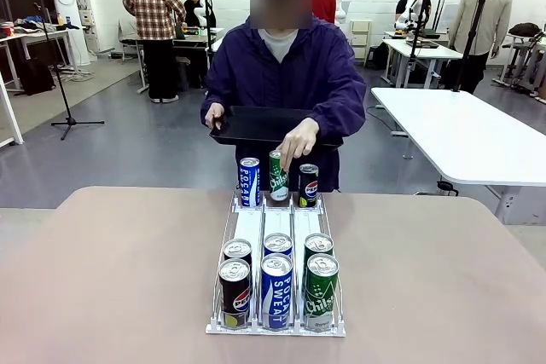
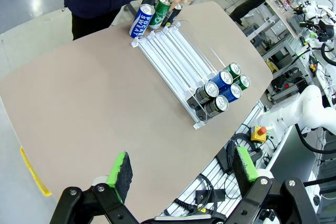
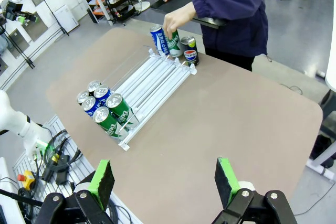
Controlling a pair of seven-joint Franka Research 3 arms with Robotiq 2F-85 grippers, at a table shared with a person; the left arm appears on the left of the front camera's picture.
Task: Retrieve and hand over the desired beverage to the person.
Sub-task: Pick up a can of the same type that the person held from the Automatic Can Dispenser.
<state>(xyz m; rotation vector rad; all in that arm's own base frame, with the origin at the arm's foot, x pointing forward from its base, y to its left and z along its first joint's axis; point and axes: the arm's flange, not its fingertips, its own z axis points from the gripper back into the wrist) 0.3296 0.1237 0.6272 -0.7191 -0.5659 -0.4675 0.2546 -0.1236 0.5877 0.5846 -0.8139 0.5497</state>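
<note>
A white wire rack (image 1: 252, 229) on the table holds cans in three lanes. At its near end stand black Pepsi cans (image 1: 235, 291), blue Pocari Sweat cans (image 1: 276, 289) and green Chilsung cans (image 1: 321, 289). At the far end stand a blue can (image 1: 249, 182), a green can (image 1: 279, 176) and a black Pepsi can (image 1: 308, 185). The person (image 1: 286, 74) in a purple jacket touches the far green can with one hand (image 1: 298, 142) and holds a black tray (image 1: 256, 125) with the other. My left gripper (image 2: 181, 174) and right gripper (image 3: 164, 183) are open, high above the table and away from the rack.
The tan table (image 1: 102, 279) has free room on both sides of the rack. A white table (image 1: 461, 134) stands at the back right. Other people and equipment are far behind.
</note>
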